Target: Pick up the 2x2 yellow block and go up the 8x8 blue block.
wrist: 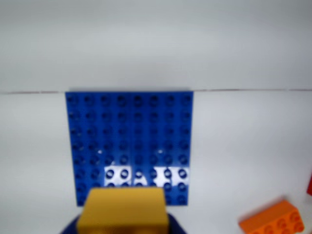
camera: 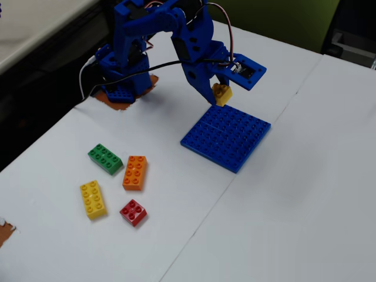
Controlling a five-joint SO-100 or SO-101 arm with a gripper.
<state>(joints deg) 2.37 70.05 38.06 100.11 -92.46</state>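
The small yellow block (camera: 222, 93) hangs in my blue gripper (camera: 218, 94), which is shut on it, just above the far-left edge of the large blue studded baseplate (camera: 227, 137) in the fixed view. In the wrist view the yellow block (wrist: 124, 210) fills the bottom centre, blurred, with dark blue fingers (wrist: 176, 227) at either side of it. The blue baseplate (wrist: 129, 136) lies flat straight ahead of it and is bare. The block does not touch the plate in the fixed view.
Left of the arm on the white table lie a green brick (camera: 105, 158), an orange brick (camera: 134, 172), a long yellow brick (camera: 93, 198) and a small red brick (camera: 133, 212). The orange brick (wrist: 272, 223) shows at the wrist view's lower right. The arm's base (camera: 123, 79) stands at the back.
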